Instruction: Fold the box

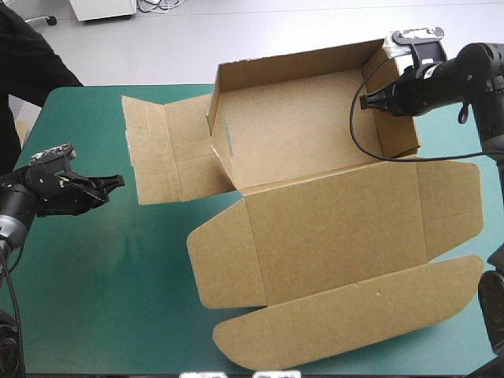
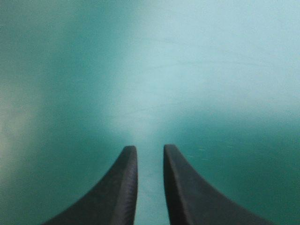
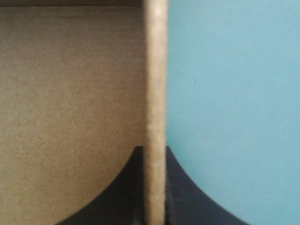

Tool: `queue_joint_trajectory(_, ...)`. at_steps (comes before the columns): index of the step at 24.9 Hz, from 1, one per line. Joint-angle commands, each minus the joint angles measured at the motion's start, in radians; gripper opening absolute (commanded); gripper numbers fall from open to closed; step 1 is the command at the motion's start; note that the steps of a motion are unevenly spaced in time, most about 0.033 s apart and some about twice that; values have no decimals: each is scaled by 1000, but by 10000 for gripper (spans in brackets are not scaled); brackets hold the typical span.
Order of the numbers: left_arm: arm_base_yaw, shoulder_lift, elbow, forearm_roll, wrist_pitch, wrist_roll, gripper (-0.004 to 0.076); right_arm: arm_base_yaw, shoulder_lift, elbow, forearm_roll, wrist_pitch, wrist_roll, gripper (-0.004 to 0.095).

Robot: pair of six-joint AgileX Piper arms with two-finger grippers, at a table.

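Observation:
The brown box (image 1: 299, 134) stands as an open tray at the far middle of the table. Its lid (image 1: 339, 236) lies flat toward the near edge and ends in a rounded flap (image 1: 354, 319). The left side panel (image 1: 165, 153) is spread flat on the teal-green cover. My right gripper (image 1: 370, 101) reaches in from the right and is shut on the tray's right wall (image 3: 155, 93), whose edge runs between the black fingers. My left gripper (image 1: 114, 183) hovers low over the cover to the left of the box. Its fingertips (image 2: 150, 152) are a narrow gap apart with nothing between them.
Bare teal-green cover (image 1: 102, 283) stretches along the near left of the table. A person in dark clothing (image 1: 31, 63) stands by the far left corner. The lid's right flap (image 1: 453, 201) reaches close to the table's right edge.

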Motion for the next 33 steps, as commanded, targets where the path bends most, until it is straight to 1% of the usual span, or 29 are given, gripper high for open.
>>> queue_joint_trajectory(1, -2, -33, -26, -373, 13, 282, 144, -8, -64, 30, 26, -62, -7, -30)
queue_joint_trajectory(3, -2, -33, -26, -555, 43, 405, 144, -8, -64, 51, 38, -67, -7, -32)
queue_joint_trajectory(4, -2, -33, -26, -628, 57, 439, 144, -8, -64, 60, 49, -71, -7, -32)
queue_joint_trajectory(7, -2, -26, -26, -793, 155, 589, 144, -8, -64, 73, 68, -86, -7, -32)
queue_joint_trajectory(10, -2, -5, -26, -890, 240, 634, 144, -8, -64, 73, 79, -91, -7, -32)
queue_joint_trajectory(14, -13, 29, -26, -998, 313, 657, 144, -8, -64, 73, 81, -91, -7, -32)
queue_joint_trajectory(16, -51, 44, -26, -1058, 343, 702, 144, -8, -64, 73, 79, -93, -11, -32)
queue_joint_trajectory(20, -152, 46, -26, -1142, 321, 786, 144, -8, -64, 73, 74, -96, -14, -32)
queue_joint_trajectory(24, -160, 46, -26, -1182, 329, 788, 144, -8, -64, 73, 59, -96, -14, -32)
queue_joint_trajectory(26, -160, 46, -28, -1199, 333, 828, 145, -8, -64, 73, 59, -96, -14, -32)
queue_joint_trajectory(27, -160, 46, -28, -1233, 356, 902, 155, -8, -64, 73, 59, -100, -14, -32)
queue_joint_trajectory(28, -160, 46, -30, -1247, 370, 917, 167, -8, -64, 73, 59, -102, -14, -32)
queue_joint_trajectory(32, -160, 46, -112, -1270, 477, 930, 353, -8, -64, 73, 30, -108, -5, -32)
queue_joint_trajectory(33, -160, 46, -144, -1270, 501, 915, 381, -8, -64, 73, 30, -108, -3, -32)
